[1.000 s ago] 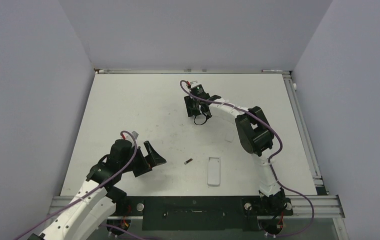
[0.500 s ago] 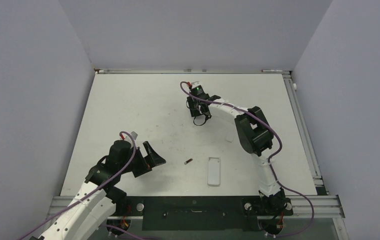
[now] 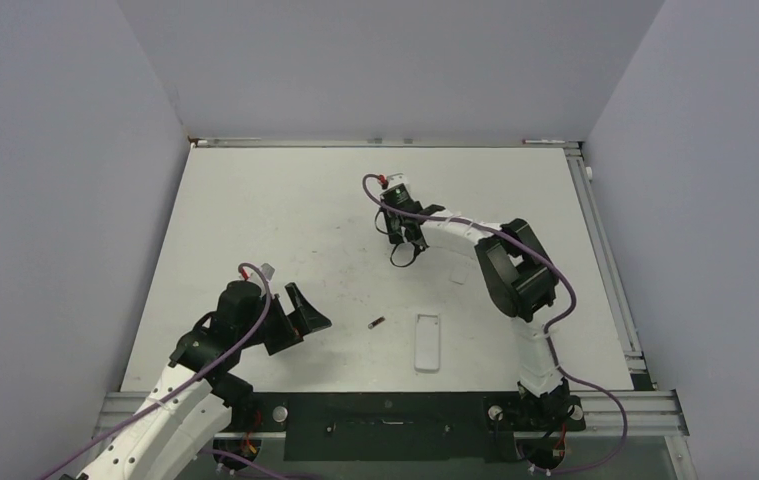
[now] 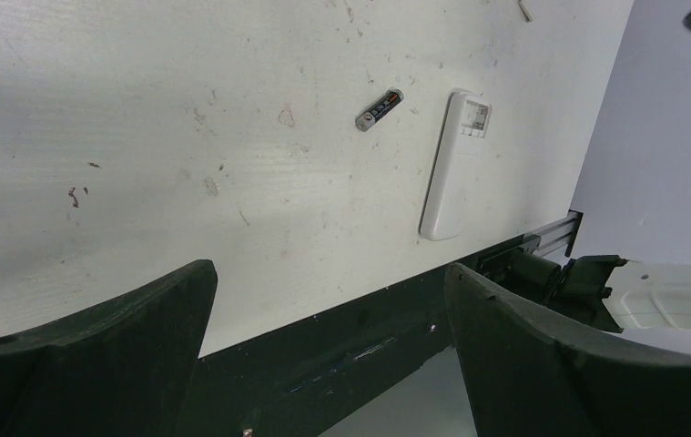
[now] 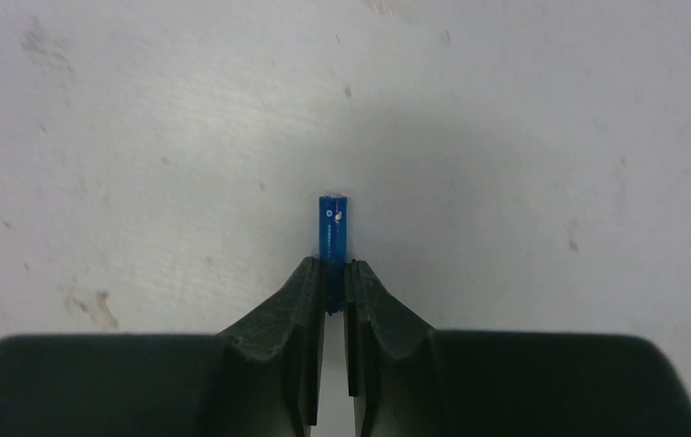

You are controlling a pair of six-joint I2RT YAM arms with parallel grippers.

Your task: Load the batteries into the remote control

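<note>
The white remote control (image 3: 427, 341) lies near the table's front edge, back up, with its open battery bay (image 4: 475, 116) at the far end. A dark battery (image 3: 376, 323) lies just left of the remote, also seen in the left wrist view (image 4: 379, 109). My left gripper (image 3: 300, 315) hovers open left of the dark battery, and nothing sits between its fingers (image 4: 330, 273). My right gripper (image 3: 402, 250) is low over the middle of the table. Its fingertips (image 5: 333, 266) are shut on the near end of a blue battery (image 5: 332, 228), which sticks out forward over the table top.
A black rail (image 3: 385, 420) runs along the near table edge, right below the left gripper in its wrist view (image 4: 323, 364). Grey walls close in the table on the left, back and right. The white table top (image 3: 255, 220) is scuffed.
The right gripper has closed from half open onto the blue battery, and its wrist has shifted slightly toward the front. The left arm, remote and dark battery have not moved.
</note>
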